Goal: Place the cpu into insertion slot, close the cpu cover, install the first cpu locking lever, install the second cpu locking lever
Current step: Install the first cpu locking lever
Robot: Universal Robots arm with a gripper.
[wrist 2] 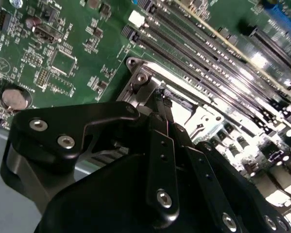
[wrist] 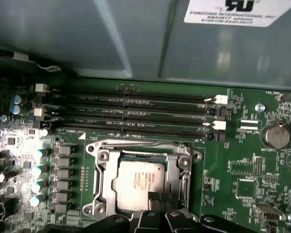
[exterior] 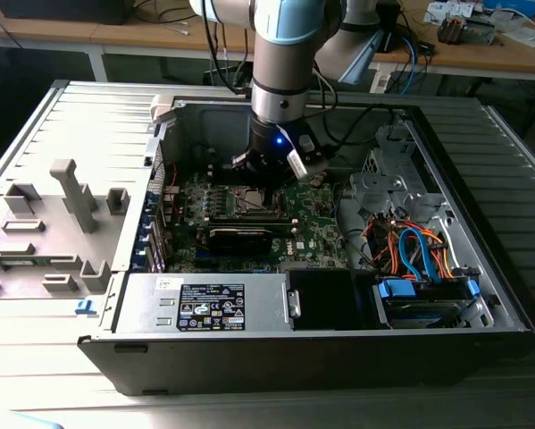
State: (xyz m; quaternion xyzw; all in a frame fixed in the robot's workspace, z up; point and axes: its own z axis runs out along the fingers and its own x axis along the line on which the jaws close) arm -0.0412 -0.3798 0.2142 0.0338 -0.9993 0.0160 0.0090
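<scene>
The small square cpu with the pale silver metal top point(wrist: 144, 180) is seen seated flat in the socket, framed by the thin silvery metal cpu cover point(wrist: 185, 171) that's been folded down around it. The black gripper point(wrist: 157, 209) is parked right at the socket's near edge, fingertips pretty much touching the cover frame. The jaws are pressed together. Beyond the socket, four long black memory slots point(wrist: 135, 114) are lined up on the green motherboard point(wrist: 242, 165).
</scene>
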